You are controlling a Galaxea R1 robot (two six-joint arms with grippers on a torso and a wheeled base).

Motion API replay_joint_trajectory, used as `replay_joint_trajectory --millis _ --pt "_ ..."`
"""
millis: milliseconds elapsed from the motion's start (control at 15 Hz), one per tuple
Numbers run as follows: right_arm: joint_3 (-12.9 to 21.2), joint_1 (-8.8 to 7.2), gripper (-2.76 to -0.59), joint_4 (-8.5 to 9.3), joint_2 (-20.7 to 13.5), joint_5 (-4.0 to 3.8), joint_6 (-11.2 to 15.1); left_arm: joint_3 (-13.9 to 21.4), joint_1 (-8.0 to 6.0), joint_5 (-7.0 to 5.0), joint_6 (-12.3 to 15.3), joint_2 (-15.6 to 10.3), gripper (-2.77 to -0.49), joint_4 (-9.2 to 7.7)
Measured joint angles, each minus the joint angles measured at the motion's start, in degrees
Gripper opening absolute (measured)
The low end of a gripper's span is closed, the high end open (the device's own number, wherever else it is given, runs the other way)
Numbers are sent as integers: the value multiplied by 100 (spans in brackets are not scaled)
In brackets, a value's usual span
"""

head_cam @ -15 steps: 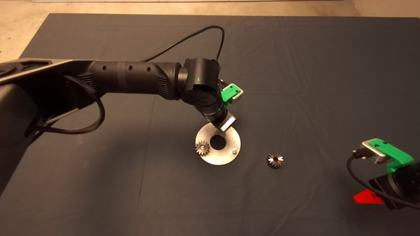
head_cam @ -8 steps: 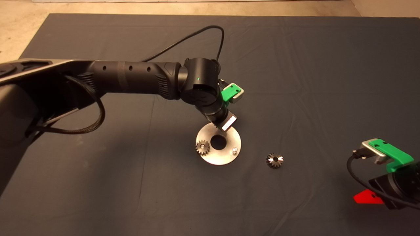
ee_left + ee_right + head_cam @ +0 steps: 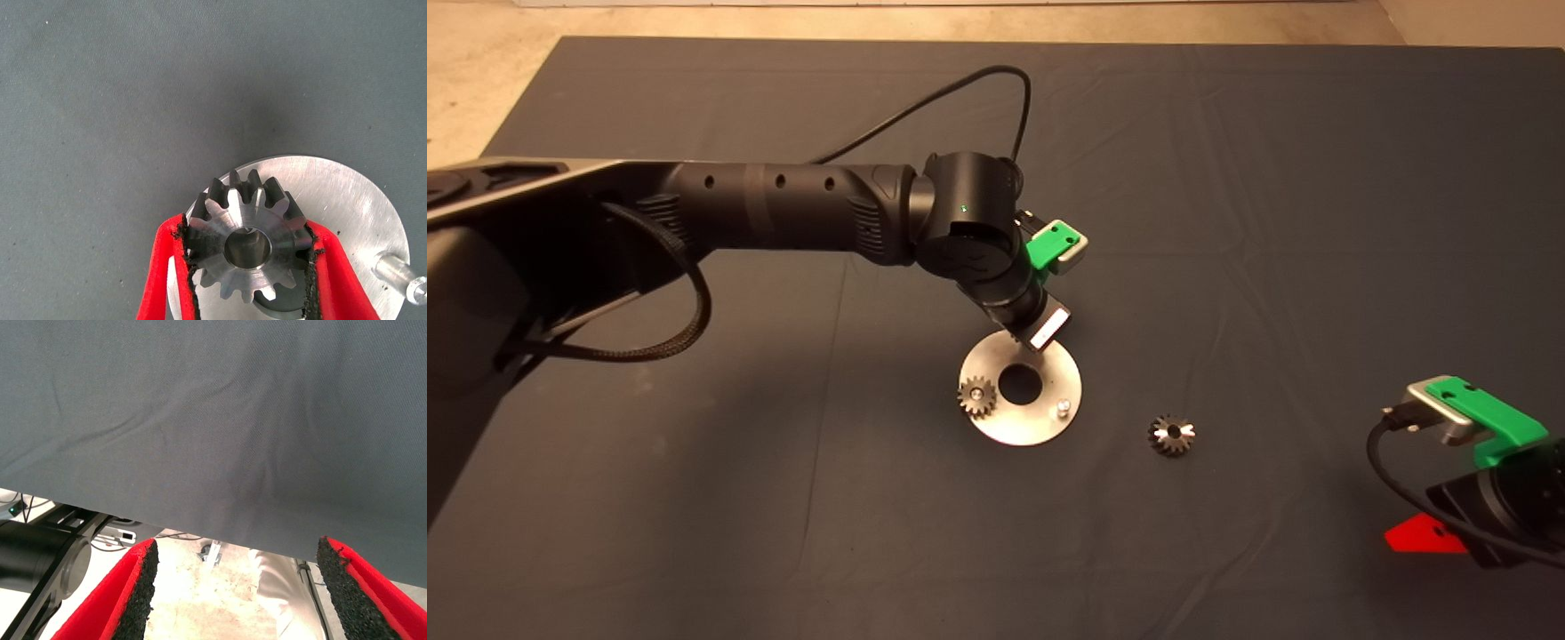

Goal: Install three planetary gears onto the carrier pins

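Left gripper (image 3: 247, 267) clamps a silvery toothed metal gear (image 3: 247, 243) over the shiny round steel plate (image 3: 347, 200)
Right gripper (image 3: 233, 587) waits at the mat's edge, fingers half open

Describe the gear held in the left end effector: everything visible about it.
The gear is small, silvery-grey metal with chunky dark-flanked teeth around a smooth face and a round centre hole. It is clamped between the two red fingers of the left end effector, black pads pressing opposite sides of its teeth. It faces the wrist camera flat-on, over the edge of the shiny round plate; whether it touches the plate cannot be told.
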State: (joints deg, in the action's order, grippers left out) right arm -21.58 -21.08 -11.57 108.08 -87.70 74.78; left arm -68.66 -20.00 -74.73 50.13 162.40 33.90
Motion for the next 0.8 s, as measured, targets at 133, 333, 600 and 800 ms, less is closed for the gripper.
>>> replay_joint_trajectory --millis 133,333,600,800 --pt "0 0 -161 0 0 0 0 0 1 4 26 0 -269 1" --pt "0 0 -161 0 0 0 0 0 2 9 48 -2 -269 2" --pt "0 0 -161 0 0 0 0 0 2 9 45 0 -269 5" --pt "0 0 -161 0 0 0 0 0 5 9 44 0 -269 5"
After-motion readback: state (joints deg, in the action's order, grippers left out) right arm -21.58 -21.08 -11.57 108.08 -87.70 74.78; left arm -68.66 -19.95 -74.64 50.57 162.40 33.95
